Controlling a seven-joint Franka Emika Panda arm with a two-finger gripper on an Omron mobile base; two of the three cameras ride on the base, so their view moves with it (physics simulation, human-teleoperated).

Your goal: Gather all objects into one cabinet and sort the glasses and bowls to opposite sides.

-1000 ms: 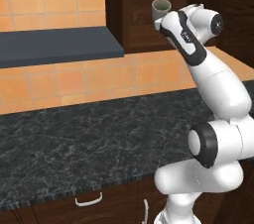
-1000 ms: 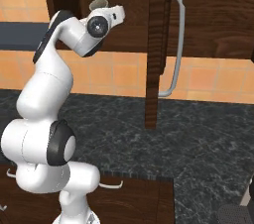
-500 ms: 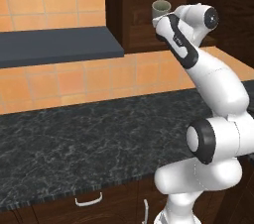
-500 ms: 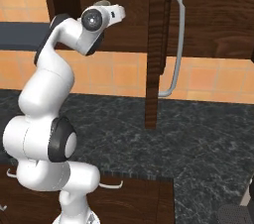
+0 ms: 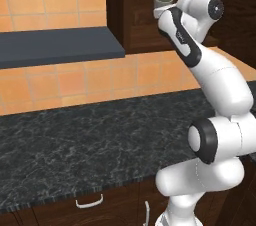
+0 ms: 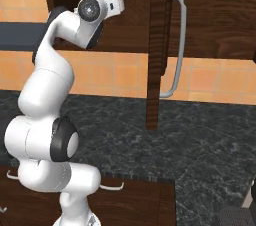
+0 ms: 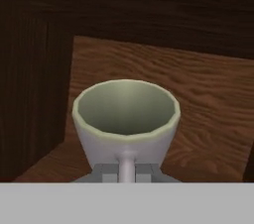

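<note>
No text, label, brand, number or sign can be read anywhere, neither on the mug (image 7: pixel 126 119), the cabinet (image 6: pixel 210 15) and its door, the counter (image 5: pixel 75 145), the tiled wall, nor the drawer fronts.

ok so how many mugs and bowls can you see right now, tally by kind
mugs: 1, the pale mug in front of the gripper, upright inside the cabinet; its rim also shows in the left base view
bowls: 0
total: 1
</note>
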